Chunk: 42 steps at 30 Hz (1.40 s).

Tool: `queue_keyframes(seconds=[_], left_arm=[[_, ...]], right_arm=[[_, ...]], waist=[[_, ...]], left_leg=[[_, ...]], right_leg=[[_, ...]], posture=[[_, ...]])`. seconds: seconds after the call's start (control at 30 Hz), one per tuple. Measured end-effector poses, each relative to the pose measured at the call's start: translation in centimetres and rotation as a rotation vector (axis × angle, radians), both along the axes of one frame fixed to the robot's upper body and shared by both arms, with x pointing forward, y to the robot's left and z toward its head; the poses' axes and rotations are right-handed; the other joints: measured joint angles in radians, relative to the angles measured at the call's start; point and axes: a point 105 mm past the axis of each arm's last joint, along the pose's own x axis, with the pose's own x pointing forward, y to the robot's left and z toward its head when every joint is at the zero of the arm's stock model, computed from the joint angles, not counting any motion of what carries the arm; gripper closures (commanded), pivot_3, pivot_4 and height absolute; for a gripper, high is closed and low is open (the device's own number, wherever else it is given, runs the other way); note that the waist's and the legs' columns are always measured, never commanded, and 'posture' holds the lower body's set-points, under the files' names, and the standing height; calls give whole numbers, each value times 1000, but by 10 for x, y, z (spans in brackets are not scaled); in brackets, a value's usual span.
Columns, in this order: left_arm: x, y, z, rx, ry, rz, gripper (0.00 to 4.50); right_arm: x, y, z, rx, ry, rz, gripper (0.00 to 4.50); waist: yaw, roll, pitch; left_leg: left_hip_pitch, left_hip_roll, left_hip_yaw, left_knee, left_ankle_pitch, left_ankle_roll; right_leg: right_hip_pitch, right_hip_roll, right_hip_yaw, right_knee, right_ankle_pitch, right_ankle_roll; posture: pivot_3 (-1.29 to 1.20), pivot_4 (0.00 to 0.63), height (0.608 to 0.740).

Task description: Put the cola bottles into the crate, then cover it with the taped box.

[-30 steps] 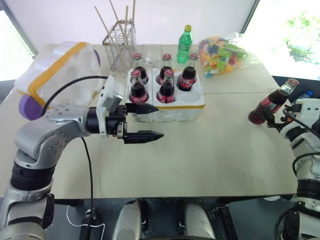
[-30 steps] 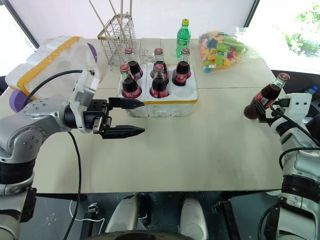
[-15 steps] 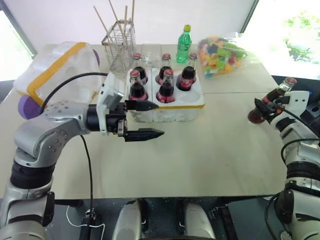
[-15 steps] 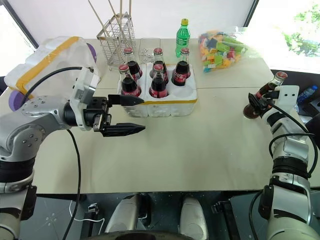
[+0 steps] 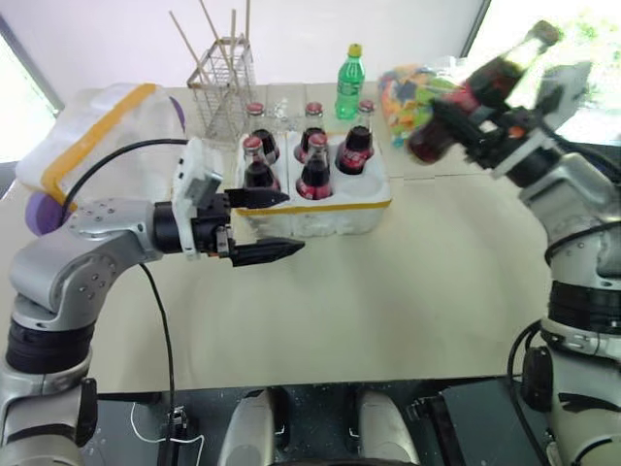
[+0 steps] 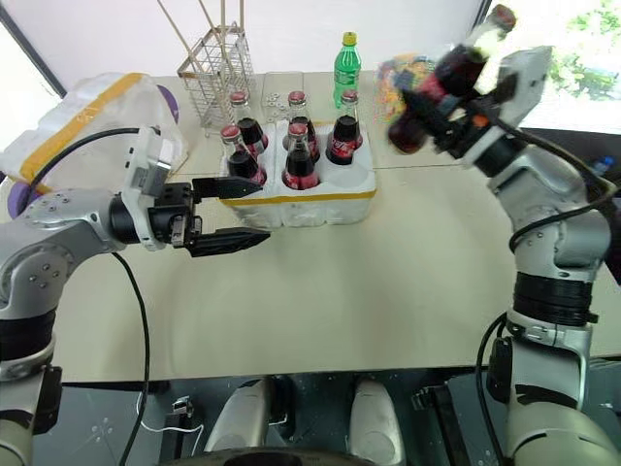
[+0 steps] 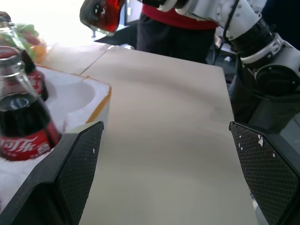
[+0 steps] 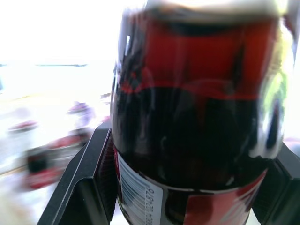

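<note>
Left end effector (image 5: 277,225): held level above the bare tabletop (image 5: 388,291), black fingers spread wide and gripping nothing, tips just in front of the crate's near-left corner.

Right end effector (image 5: 464,118): raised over the right side of the tabletop, fingers clamped on a cola bottle (image 5: 466,97).

Held bottle: tilted, red cap pointing up and away to the right, dark base aimed toward the crate; in the air, right of the crate and apart from it. The right wrist view shows its red label and a barcode strip between the two fingers.

Crate (image 5: 320,209): low white foam tray with a yellow tape band, sitting at mid-tabletop. Five cola bottles (image 5: 315,175) stand upright in its holes; the near-right hole (image 5: 364,189) is open.

Taped box (image 5: 92,146): large white foam box with a broad yellow band, lying at the left edge of the tabletop, left of the crate, a purple disc (image 5: 39,209) on its near side.

Wire rack (image 5: 221,92): behind the crate's left end, thin sticks rising from it.

Green bottle (image 5: 347,85): yellow-capped, upright behind the crate.

Bag of colourful pieces (image 5: 417,83): at the far right of the tabletop, behind the held bottle.
</note>
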Motion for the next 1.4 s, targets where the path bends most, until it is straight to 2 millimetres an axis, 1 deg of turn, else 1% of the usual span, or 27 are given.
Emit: queue_keyframes(seconds=[0.03,0.13,0.2,0.27,0.4,0.53,0.6,0.73,0.8,0.87,0.93,0.97,1.0,1.13,1.2,1.3,1.4], left_arm=[[0,1,0,-2,-1,7,0],[1,2,-2,-2,5,16,0],[1,2,-2,-3,4,22,0],[2,3,-2,-4,3,34,0],[2,3,-1,-5,-4,45,0],[1,4,2,-8,-22,59,0],[1,5,3,-6,-23,61,0],[0,6,1,-6,-15,64,0],[0,7,-1,-1,-10,69,0],[1,9,-1,4,-12,76,0],[2,11,-2,12,-14,90,0],[3,11,-1,14,-16,95,0],[3,11,-1,14,-18,98,0],[5,12,-1,23,-24,115,0],[6,15,-2,32,-22,130,0],[7,19,-5,29,-12,160,0],[8,29,-6,30,-13,219,0]], right_arm=[[1,13,-9,-14,31,37,1702],[6,34,-26,-45,67,80,1702],[11,37,-32,-56,80,74,1702],[18,42,-32,-63,59,60,1702],[30,41,-36,-73,55,24,1702],[45,37,-54,-50,138,-19,1702],[50,34,-58,-60,164,-31,1702],[50,37,-59,-126,161,-11,1702],[49,40,-66,-193,173,9,1702],[48,47,-77,-278,190,33,1702],[49,56,-78,-371,172,54,678],[49,61,-75,-399,158,68,408],[49,63,-74,-410,155,76,18],[51,65,-77,-411,162,80,18],[50,67,-77,-378,168,87,18],[48,65,-76,-324,183,88,18],[40,61,-65,-274,152,92,18]], waist=[[3,0,0],[11,0,0],[15,0,0],[14,0,0],[13,0,0],[9,0,0],[8,0,0],[6,0,0],[5,0,0],[0,0,0],[-9,0,0],[-11,0,0],[-12,0,0],[-12,0,0],[-15,0,0],[-14,0,0],[-12,0,0]], left_leg=[[0,0,0,0,0,1],[-1,0,0,0,0,0],[-1,-1,0,0,0,0],[-1,-1,0,1,0,0],[-1,-1,0,1,0,0],[-1,-1,0,0,0,0],[-1,-1,0,0,0,-1],[-1,0,0,0,0,0],[-1,0,0,0,0,0],[-1,0,0,0,0,0],[-1,0,0,0,0,0],[-1,0,0,0,0,0],[0,0,0,-1,0,-1],[0,0,0,-1,0,-1],[0,0,0,-1,0,-1],[0,0,0,-1,0,-1],[0,1,0,-1,0,-1]], right_leg=[[0,0,0,0,0,0],[-1,0,0,0,0,0],[-1,0,0,0,0,0],[-1,0,0,0,0,0],[-1,0,0,0,0,0],[-1,0,0,0,0,0],[-1,0,0,0,0,0],[-1,0,0,0,0,0],[-1,0,0,0,0,0],[-1,0,0,0,0,0],[-1,0,0,0,0,0],[-1,0,0,0,0,0],[-1,0,0,1,0,0],[-1,1,0,0,0,0],[-1,1,0,1,0,0],[-1,1,0,1,0,0],[-1,1,0,0,0,0]], posture=[[0,150,736],[0,150,736],[0,150,736],[0,150,736],[0,150,736],[0,150,736],[0,150,736],[0,150,736],[0,150,736],[0,150,736],[0,150,736],[0,150,736],[0,150,736],[0,150,736],[0,150,736],[0,150,736],[0,150,736]])
